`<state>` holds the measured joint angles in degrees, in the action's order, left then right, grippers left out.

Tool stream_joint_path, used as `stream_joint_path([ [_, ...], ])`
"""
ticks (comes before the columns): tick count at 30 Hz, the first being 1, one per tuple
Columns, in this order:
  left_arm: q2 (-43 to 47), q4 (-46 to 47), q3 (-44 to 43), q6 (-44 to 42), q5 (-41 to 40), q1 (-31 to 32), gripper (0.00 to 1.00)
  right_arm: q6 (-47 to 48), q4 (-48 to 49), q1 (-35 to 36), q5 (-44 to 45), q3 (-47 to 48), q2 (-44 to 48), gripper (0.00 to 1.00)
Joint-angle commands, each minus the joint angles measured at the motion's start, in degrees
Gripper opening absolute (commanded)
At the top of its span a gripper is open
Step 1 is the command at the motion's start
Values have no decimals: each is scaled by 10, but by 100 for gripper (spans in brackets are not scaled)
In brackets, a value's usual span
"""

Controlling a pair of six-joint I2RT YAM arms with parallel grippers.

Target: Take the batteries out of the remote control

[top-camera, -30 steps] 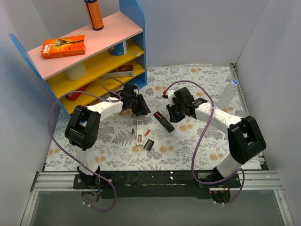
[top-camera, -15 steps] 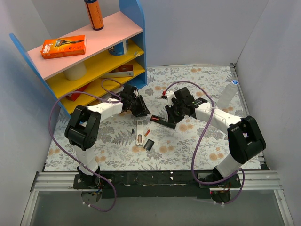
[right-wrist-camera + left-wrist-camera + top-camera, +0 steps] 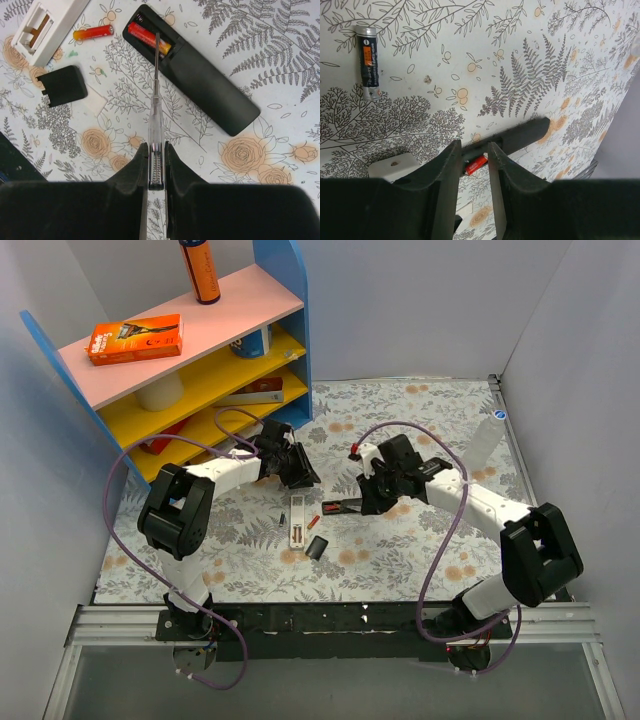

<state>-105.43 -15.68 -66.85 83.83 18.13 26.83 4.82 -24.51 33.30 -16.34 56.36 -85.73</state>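
My right fingers [image 3: 135,170] are pinched tight on the clear handle of a thin screwdriver [image 3: 155,120], whose metal tip reaches into the open bay of the black remote [image 3: 210,85], against a red-orange battery [image 3: 150,39] seated there. The remote lies face down on the flowered table [image 3: 280,30]. Just beyond that bay a loose red battery [image 3: 92,33] lies flat, between the black remote and the white remote [image 3: 45,22], whose own compartment is open. The square black cover [image 3: 64,86] lies apart from both, nearer my arm bases. My left fingers [image 3: 445,170] stand a narrow gap apart with nothing in them, hovering over the white remote's end. Through that gap I see the red cell in the black remote's bay, and a dark battery [image 3: 368,62] lies alone on the cloth. The blue shelf unit [image 3: 285,300] stands close behind the left arm.
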Motion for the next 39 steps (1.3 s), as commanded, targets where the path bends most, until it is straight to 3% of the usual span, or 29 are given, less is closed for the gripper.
stream_joint_path([
  [1,29,14,9,3,8,-1,28,8,-12,1,-27,-12,42,1],
  [9,33,14,12,3,7,-1,28,6,-20,1,-48,-33,83,1],
  [17,13,6,-9,-18,38,7,29,-24,-22,-1,82,-34,103,1],
  [23,16,-7,-7,-23,16,20,30,-10,-49,-1,14,-41,91,1],
  [30,15,-21,-17,-21,-5,21,30,-26,2,0,-41,-78,86,1],
  [39,17,-27,-22,-16,-20,21,32,-96,107,9,2,-92,60,1],
])
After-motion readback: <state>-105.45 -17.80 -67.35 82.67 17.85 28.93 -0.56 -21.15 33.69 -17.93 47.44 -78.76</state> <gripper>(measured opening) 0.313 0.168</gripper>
